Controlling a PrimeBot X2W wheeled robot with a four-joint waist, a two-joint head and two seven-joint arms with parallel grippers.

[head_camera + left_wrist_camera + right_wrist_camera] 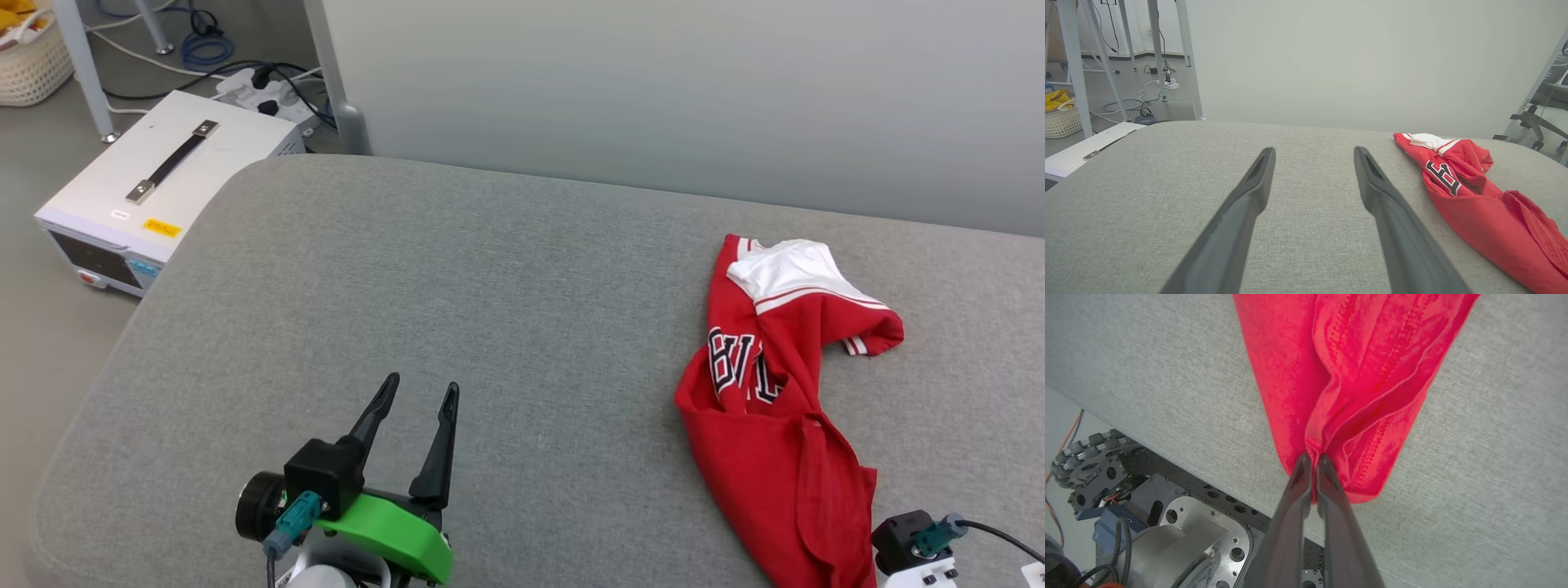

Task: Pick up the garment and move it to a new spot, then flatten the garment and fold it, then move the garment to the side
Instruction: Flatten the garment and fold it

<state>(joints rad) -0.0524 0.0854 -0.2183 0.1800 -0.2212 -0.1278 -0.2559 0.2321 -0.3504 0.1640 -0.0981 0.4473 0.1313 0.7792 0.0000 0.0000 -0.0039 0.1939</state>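
A lab: a white instrument box (139,192), power strip (265,94) and loose cables (200,45) lie on the floor (33,327) far left among metal frame legs (82,65), a plain partition (653,82) behind the padded table (457,269).

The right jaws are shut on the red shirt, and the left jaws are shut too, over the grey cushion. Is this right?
Not quite: the left jaws are open, wide apart over the grey cushion, as the left wrist view shows. The right jaws are indeed shut on the red shirt.
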